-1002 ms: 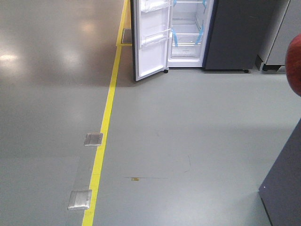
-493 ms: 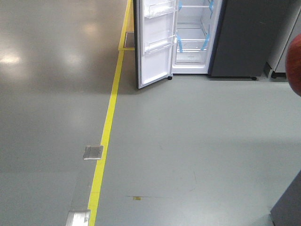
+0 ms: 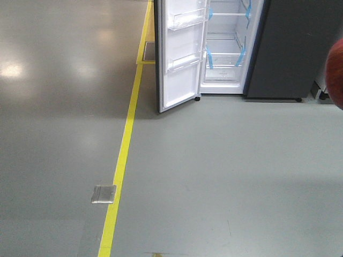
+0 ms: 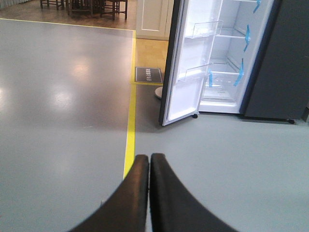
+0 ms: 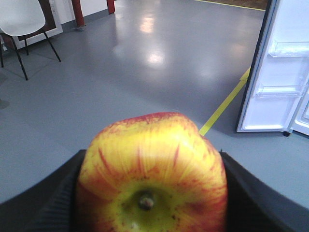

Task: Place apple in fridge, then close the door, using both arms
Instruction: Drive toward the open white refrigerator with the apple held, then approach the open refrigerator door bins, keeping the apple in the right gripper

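Right wrist view: right tool (image 5: 153, 208) pinched the apple (image 5: 152, 159) from both sides, stem dimple facing the camera. Left wrist view: left tool (image 4: 149, 166) had its fingers pressed together over the grey floor (image 4: 63, 121). Fridge (image 3: 228, 48) stood well ahead of the apple, door (image 3: 179, 59) swung open beside a yellow floor line (image 3: 126, 139).

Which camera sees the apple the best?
The right wrist view: the apple fills the picture, sharp, showing its stem dimple and red-yellow stripes. The front-facing view catches only a blurry red sliver at its right edge. The left wrist view shows no apple.
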